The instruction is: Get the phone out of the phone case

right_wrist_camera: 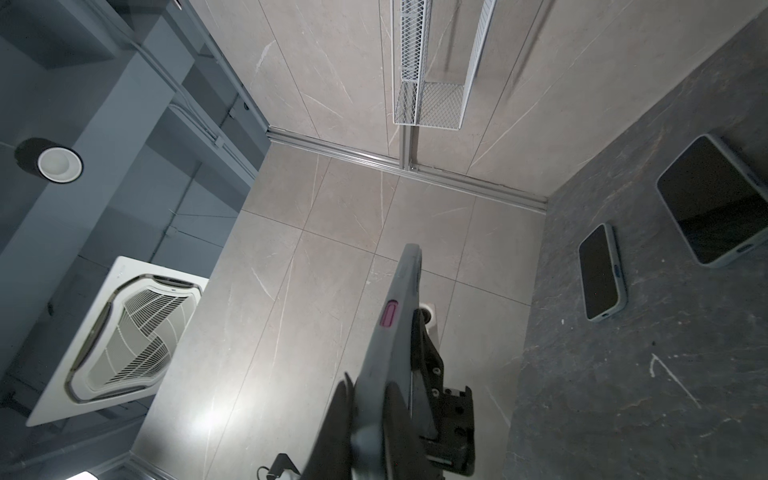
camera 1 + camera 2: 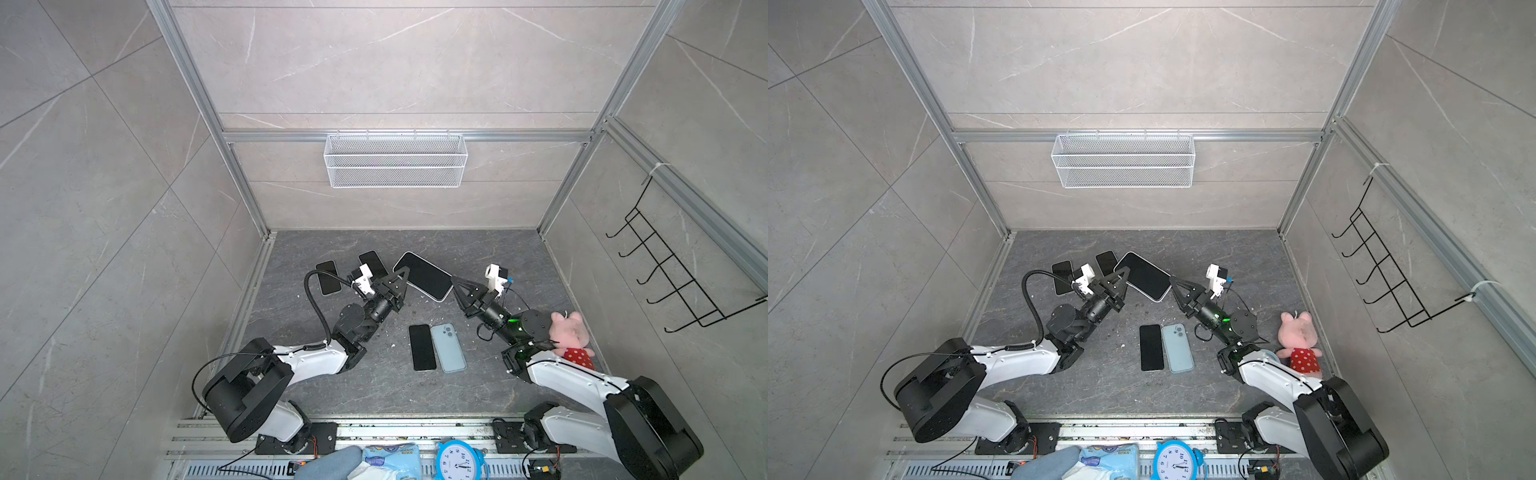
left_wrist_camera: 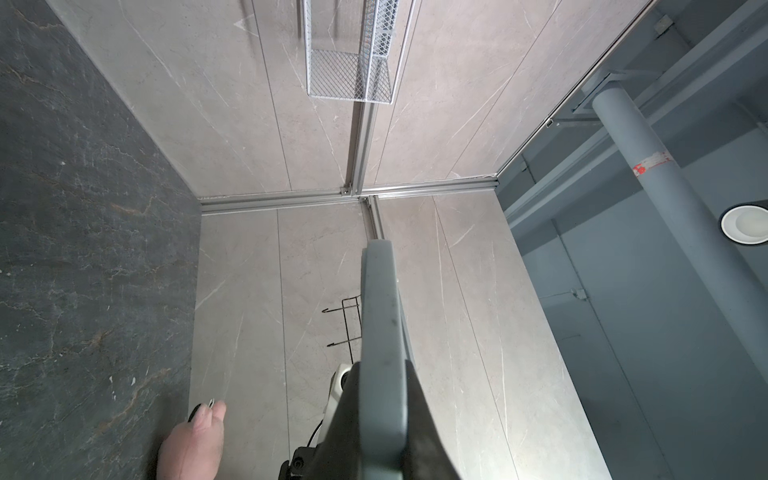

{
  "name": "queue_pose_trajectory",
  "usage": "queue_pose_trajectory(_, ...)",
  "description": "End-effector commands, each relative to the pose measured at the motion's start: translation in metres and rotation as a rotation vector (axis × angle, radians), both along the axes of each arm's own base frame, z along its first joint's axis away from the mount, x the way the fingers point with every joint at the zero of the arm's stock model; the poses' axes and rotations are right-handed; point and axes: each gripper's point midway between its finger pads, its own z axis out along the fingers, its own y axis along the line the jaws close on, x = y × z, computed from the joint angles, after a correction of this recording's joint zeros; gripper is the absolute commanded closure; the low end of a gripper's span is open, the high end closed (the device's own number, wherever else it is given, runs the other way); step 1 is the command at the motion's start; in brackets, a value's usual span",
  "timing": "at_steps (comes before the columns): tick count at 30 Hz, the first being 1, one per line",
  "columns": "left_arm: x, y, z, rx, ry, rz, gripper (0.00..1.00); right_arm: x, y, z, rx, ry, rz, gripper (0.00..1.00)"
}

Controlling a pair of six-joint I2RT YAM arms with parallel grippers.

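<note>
Cased phone point(image 2: 424, 276): raised off the dark tabletop point(image 2: 498, 257), screen up, spanned between both arms.
Left gripper point(image 2: 404, 271): fingers pinched on one end, anchoring it.
Right gripper point(image 2: 454, 278): fingers narrow, clasping the opposite end, probably placed to peel the case point(image 1: 401, 282) away.

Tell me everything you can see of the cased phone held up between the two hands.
The cased phone is a dark-screened slab in a pale grey, matte-looking case with a magenta side button. It is held off the table, screen toward the top camera, lying diagonally. The left hand pinches one end and the right hand the opposite end; nothing else touches it.
</note>
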Motion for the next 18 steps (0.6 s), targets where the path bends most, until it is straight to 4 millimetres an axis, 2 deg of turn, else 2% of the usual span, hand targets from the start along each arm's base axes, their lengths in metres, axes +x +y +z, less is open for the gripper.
queue_pose_trajectory(1,-0.012,-0.001,0.042,-0.104,-0.104,-0.041,1.00,-0.014,-0.008,0.059,0.149,-0.149,0.023,0.93)
queue_pose_trajectory(10,-0.015,-0.009,0.065,-0.137,-0.143,-0.040,1.00,-0.016,-0.016,0.103,0.261,-0.185,0.030,0.95)
queue_pose_trajectory(18,-0.023,-0.020,0.106,-0.194,-0.222,-0.054,1.00,-0.013,-0.022,0.120,0.326,-0.179,0.024,0.96)
